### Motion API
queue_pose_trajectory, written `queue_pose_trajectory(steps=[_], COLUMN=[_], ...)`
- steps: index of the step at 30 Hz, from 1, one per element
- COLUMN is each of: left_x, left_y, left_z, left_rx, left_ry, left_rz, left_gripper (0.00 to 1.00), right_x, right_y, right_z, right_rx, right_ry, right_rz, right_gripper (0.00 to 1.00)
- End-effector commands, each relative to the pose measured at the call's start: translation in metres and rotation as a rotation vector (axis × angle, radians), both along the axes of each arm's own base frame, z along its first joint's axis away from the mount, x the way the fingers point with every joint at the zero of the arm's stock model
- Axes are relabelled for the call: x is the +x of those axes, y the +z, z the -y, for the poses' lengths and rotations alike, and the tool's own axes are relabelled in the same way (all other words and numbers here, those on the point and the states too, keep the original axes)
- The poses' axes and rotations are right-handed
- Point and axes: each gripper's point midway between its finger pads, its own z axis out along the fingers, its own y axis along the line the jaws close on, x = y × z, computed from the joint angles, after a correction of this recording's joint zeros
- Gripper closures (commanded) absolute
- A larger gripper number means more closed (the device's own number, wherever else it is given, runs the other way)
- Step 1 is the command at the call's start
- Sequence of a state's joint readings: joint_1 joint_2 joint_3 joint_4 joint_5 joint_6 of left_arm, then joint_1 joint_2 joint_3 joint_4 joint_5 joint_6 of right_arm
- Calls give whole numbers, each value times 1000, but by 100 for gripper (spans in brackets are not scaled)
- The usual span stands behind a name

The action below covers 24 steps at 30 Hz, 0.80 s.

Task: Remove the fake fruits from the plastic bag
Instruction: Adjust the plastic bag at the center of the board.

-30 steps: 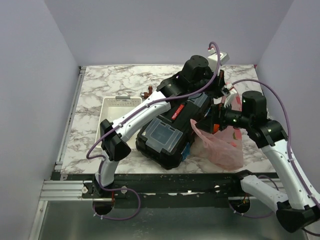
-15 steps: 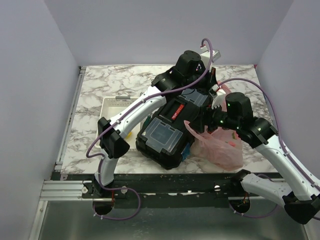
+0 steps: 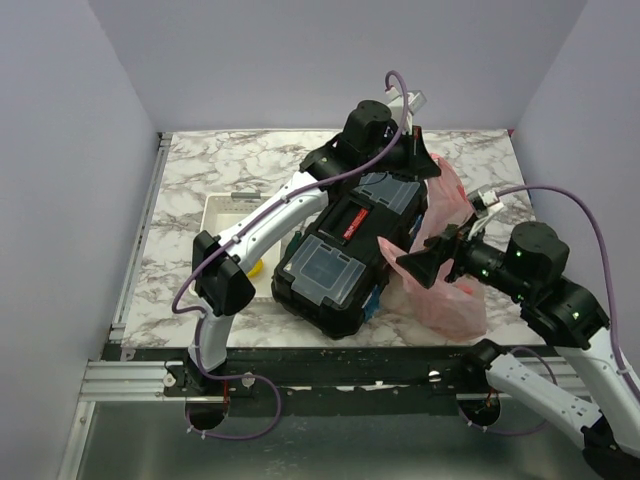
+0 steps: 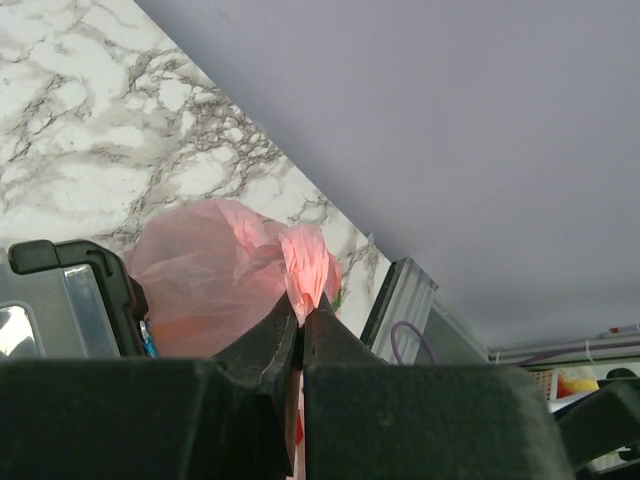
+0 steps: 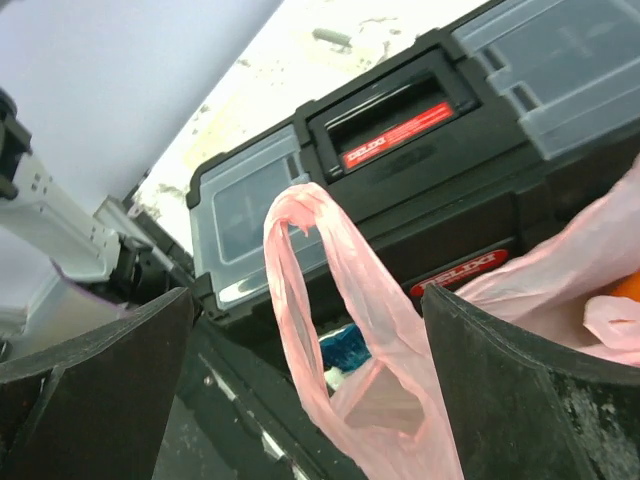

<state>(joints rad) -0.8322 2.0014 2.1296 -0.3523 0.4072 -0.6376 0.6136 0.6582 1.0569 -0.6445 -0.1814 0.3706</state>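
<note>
The thin translucent pink plastic bag [image 3: 450,295] sits on the marble worktop [image 3: 200,165] against the black toolbox [image 3: 335,265]. The left wrist view shows the left gripper [image 4: 302,325] with fingers clamped on the bag's bunched top. The right wrist view shows the right gripper [image 5: 308,310] with fingers wide apart, a loop handle [image 5: 300,215] between them, and an orange fruit [image 5: 622,288] glimpsed inside.

Fruits mostly hidden inside bag [image 3: 450,292]. Only an orange sliver [image 5: 617,288] shows, cut by the right edge of the right wrist view. Left wrist view: orange blur [image 4: 195,335] through the plastic, can't tell which fruit. Tray [image 3: 222,212] largely covered by left arm [image 3: 275,215]. Yellow item [image 3: 256,267] half under that arm, unidentifiable. Blue thing [image 5: 337,352] behind bag handle, unclear. Toolbox [image 4: 65,300] cut at left edge. Right arm [image 3: 560,300] runs off the bottom-right corner.
</note>
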Motion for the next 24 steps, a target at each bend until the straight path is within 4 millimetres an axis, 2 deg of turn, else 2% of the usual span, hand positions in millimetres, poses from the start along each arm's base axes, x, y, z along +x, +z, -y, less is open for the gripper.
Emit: queue_pose_trajectory(steps=[1,4,8,10,12,13,15,16,17,18,19,20,24], left_x=[-8,-12,-14,-14,-15,-16,-16,-16,-15,-14,-13,-14,-12], left_y=[36,37,33,31,33,35,39,40,45,46,53,59,78], left_z=[-2,3,5,4,1,-2,-10,-14,-20,-25,-30,-36,-56], left_rx=[-96,-114,-120,-112,-109,-108,-98,-92,-94,-94,-102,-111,-128], left_ry=[-17,-52,-82,-74,-68,-63,-36,-18,5,27,50,67,161], left_rz=[10,0,-15,-23,-24,-16,-2,6,22,35,49,60,92], left_gripper=[100,100,100,100,100,100,100,100,100,100,100,100,100], right_x=[-7,-1,13,33,51,58,64,65,65,65,64,64,52], right_y=[-25,-32,-35,-41,-41,-38,-31,-27,-26,-24,-22,-20,-3], right_z=[-27,-38,-32,-14,13,28,53,66,75,84,91,104,165], right_rx=[-37,-13,-49,-113,-163,-172,-157,-140,-121,-106,-98,-98,-87], right_ry=[158,171,105,-39,-219,-310,-475,-551,-611,-660,-698,-762,-1102], right_rz=[-103,-132,-118,-108,-82,-66,-58,-58,-59,-52,-39,-32,-14], right_gripper=[0,0,0,0,3,10,34,57,74,87,95,99,99])
